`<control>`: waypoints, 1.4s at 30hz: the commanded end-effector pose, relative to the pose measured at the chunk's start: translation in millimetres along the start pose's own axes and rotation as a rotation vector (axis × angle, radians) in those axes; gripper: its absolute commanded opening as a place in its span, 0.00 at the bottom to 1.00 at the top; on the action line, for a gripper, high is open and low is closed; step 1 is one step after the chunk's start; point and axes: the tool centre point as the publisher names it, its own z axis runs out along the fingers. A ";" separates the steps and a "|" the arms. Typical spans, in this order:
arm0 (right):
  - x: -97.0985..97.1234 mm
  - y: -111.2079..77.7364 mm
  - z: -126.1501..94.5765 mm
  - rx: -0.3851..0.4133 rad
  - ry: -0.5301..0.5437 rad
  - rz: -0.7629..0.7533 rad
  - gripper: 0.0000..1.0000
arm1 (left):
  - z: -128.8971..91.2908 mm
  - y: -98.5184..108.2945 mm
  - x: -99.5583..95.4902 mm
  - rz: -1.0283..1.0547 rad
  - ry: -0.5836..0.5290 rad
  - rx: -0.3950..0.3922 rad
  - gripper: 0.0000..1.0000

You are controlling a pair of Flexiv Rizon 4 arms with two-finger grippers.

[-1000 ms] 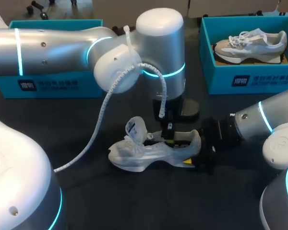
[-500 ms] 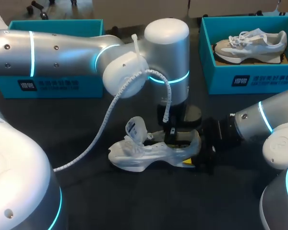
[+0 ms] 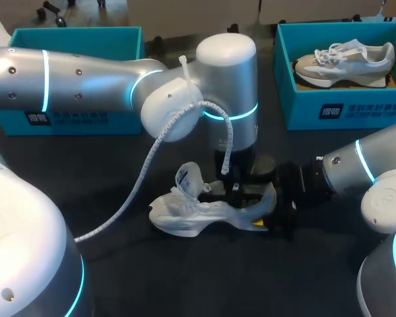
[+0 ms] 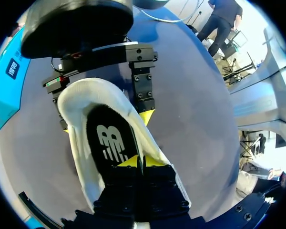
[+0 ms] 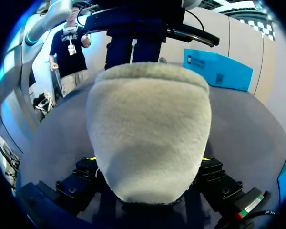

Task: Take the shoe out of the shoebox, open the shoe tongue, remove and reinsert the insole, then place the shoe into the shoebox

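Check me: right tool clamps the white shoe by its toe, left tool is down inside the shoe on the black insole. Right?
Wrong on one point: the right tool clamps the white shoe by its heel, not its toe; the right wrist view shows it. The left tool is down inside the shoe on the black insole.

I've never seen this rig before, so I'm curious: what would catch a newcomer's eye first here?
The white shoe at mid-table, its heel clamped by the right gripper. The left gripper comes from above into its opening, down on the black insole. A second shoe lies in the teal shoebox at the far right.
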 end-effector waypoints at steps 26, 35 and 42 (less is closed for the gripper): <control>-0.3 -0.3 0.6 0.004 -0.002 0.001 0.00 | 42.6 11.9 -13.9 0.045 -0.063 -0.017 0.44; -0.3 -0.3 0.6 0.004 -0.002 0.001 0.00 | 55.1 14.8 -22.6 0.077 -0.123 -0.041 0.00; -0.3 -0.3 0.6 0.004 -0.002 0.001 0.00 | 46.5 20.0 -31.6 0.058 -0.136 -0.034 0.00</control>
